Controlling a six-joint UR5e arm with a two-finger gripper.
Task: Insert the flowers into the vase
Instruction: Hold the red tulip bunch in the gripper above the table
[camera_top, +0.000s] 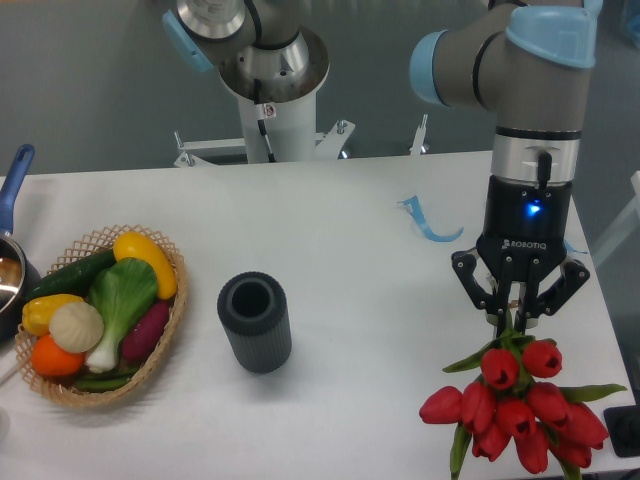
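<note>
Red flowers (515, 410) in claw (517, 318), vase (255, 322) well apart

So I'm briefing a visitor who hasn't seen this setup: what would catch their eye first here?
Probably the red tulips at the table's front right, with the gripper closed on their stems from above. Next, the dark ribbed vase standing empty mid-table, and the basket of bright produce at the left.
</note>
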